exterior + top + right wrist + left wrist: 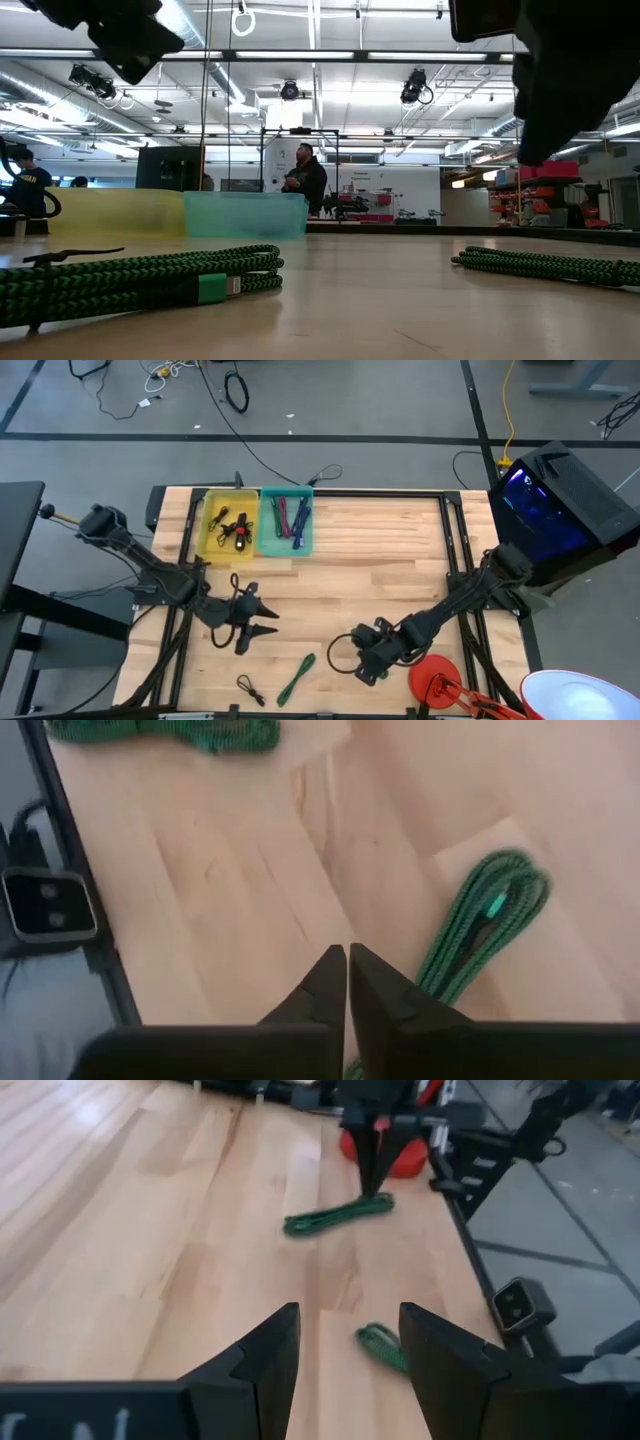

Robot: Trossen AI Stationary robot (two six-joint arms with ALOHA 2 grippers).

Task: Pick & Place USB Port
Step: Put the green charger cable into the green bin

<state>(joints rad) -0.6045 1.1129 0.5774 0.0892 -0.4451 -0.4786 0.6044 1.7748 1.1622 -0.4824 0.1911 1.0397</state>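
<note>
Wooden table (380, 560) carries your light, limp green USB cable (296, 679); right gripper (365, 660) fingers are together on nothing, left gripper (262, 622) stands apart, so take its bundled middle.

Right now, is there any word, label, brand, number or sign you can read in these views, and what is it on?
No text can be read in full.
Left gripper: pale lettering on its body at the left wrist view's bottom edge, cut off by the frame, unreadable.
Signs on the far wall in the low view: too small to read.
Computer tower beside the table: purple glow only, no legible marking.
</note>
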